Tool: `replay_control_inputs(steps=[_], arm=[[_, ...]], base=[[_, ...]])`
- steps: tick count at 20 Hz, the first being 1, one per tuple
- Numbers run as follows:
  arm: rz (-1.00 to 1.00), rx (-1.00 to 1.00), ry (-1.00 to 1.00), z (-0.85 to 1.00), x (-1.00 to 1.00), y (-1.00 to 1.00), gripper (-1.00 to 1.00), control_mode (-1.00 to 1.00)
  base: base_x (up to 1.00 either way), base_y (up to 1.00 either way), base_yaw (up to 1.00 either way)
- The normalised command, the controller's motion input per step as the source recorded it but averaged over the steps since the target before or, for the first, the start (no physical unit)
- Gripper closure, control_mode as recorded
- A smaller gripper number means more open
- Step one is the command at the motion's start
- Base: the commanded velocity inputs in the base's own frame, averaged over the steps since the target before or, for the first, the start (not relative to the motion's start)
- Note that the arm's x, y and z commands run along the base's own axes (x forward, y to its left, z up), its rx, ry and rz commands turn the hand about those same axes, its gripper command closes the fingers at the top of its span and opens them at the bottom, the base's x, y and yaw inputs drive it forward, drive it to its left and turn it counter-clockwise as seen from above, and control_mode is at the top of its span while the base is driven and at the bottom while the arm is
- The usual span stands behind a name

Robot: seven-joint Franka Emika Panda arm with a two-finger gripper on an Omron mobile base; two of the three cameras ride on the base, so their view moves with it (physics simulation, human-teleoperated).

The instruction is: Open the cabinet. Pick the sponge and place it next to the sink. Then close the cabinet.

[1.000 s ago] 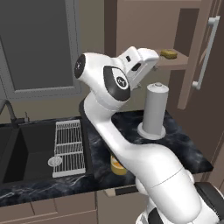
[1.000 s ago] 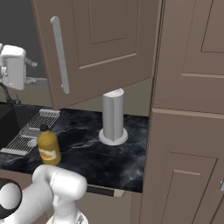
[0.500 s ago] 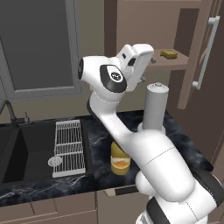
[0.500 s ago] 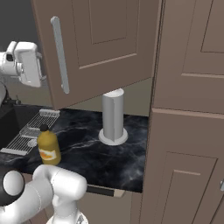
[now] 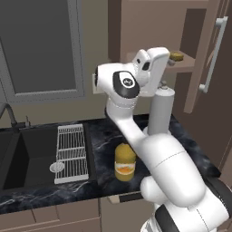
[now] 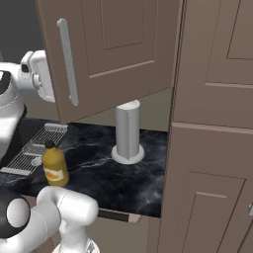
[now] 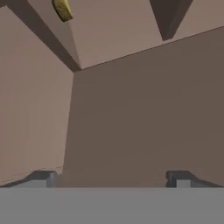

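Note:
The cabinet (image 5: 149, 27) stands open, its panelled door (image 6: 118, 49) swung out with the silver bar handle (image 6: 67, 62) on it. The sponge (image 5: 176, 56), a small yellow-tan block, lies on the cabinet shelf just right of my white hand (image 5: 156, 61). In the hand view the sponge (image 7: 62, 8) sits at the top left edge, far from my gripper (image 7: 111, 178). The two fingertips (image 7: 43, 177) stand wide apart, open, with nothing between them, facing the brown inner wall. The black sink (image 5: 27, 149) lies low at the left.
A yellow-orange bottle (image 5: 124, 162) stands on the dark marble counter (image 5: 190, 145) right of the white wire rack (image 5: 70, 147). A tall grey cylinder (image 5: 161, 111) rises under the open cabinet. The open door (image 5: 213, 59) juts out at the right. Tall brown panels (image 6: 217, 123) close the right side.
My hand has moved a little to the right, closer to the cabinet shelf and the sponge, and the arm has turned. The jaws stayed open.

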Motion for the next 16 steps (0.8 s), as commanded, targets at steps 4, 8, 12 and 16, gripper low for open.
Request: replay_control_inputs(steps=[4, 8, 12, 16], arm=[[-0.14, -0.20, 0.11, -0.08, 0.23, 0.00, -1.00, -1.00], [-0.20, -0.18, 0.12, 0.00, 0.06, -0.08, -1.00, -1.00], [-0.28, -0.10, 0.10, 0.00, -0.01, -0.26, -1.00, -1.00], [-0.27, -0.04, 0.03, 0.00, 0.00, -0.27, -1.00, -1.00]], base=[[0.00, 0.00, 0.00], [0.00, 0.00, 0.00], [0.00, 0.00, 0.00], [0.00, 0.00, 0.00]])
